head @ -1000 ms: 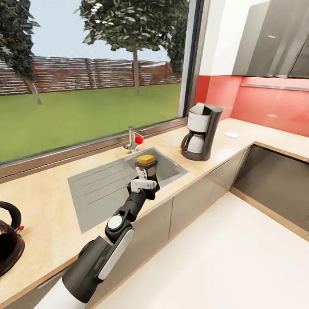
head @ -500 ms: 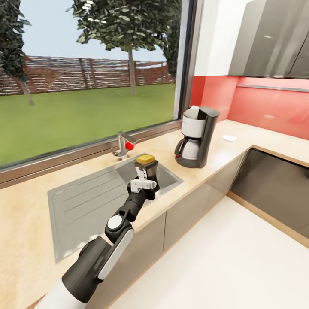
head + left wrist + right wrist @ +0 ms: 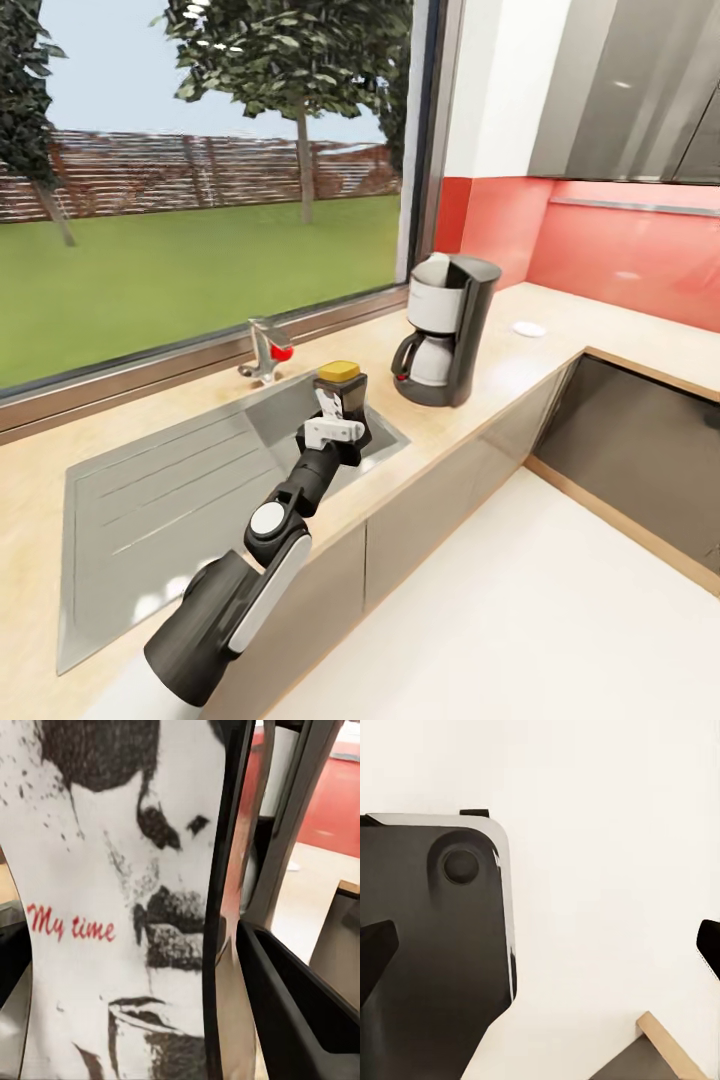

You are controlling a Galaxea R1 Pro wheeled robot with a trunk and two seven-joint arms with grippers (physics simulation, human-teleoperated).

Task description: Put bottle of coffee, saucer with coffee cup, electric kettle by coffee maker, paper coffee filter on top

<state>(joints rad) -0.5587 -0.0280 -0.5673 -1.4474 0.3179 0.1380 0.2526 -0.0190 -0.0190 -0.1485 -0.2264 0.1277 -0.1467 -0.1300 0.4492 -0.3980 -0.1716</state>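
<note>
The left gripper has its jaws clenched on the bottle of coffee — held above the sink, not yet set beside the coffee maker near the counter corner. Right jaws spread, holding nothing. Saucer, cup, kettle remain.

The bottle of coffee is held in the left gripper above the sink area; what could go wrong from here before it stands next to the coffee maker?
1. The bottle of coffee hangs over the sink; if the left gripper slips, it could fall into the basin.
2. The coffee maker stands close ahead on the kitchen countertop; a wide swing could knock it.
3. The spot beside it lies near the counter's front edge, so a careless release might tip the bottle off.
</note>
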